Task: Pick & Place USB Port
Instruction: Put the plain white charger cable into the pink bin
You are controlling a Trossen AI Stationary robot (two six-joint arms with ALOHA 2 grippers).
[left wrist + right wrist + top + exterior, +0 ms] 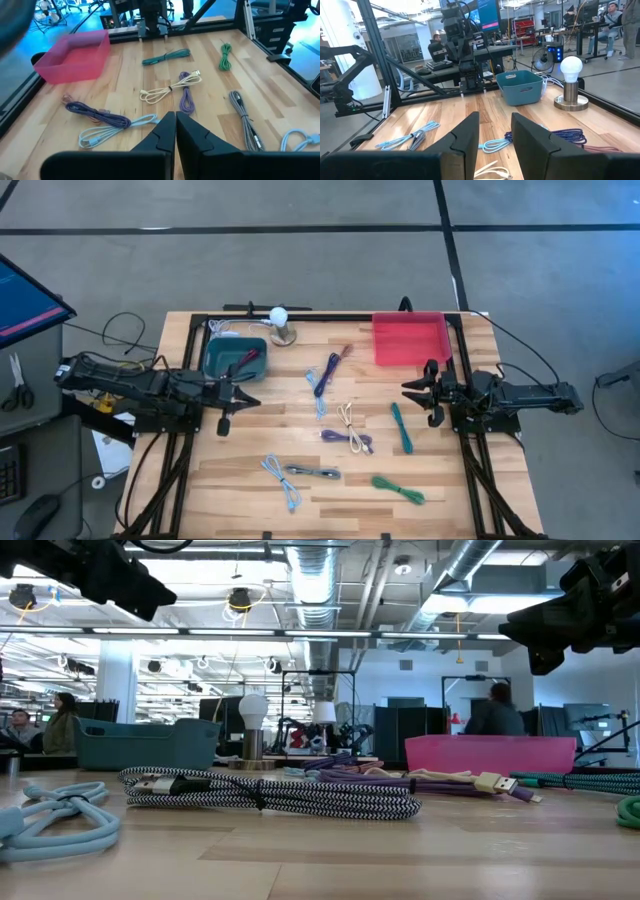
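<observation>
We found the left gripper (248, 401) closed, empty, beside the teal plastic bin (222, 352). Right gripper (411, 389) stood part-open, empty. Coiled USB cables, e.g. purple braided cable (325, 370), lay mid-table w/ red plastic tray (410, 338) nearby.

no readable text, labels, brands, numbers or signs on any object or surface
</observation>
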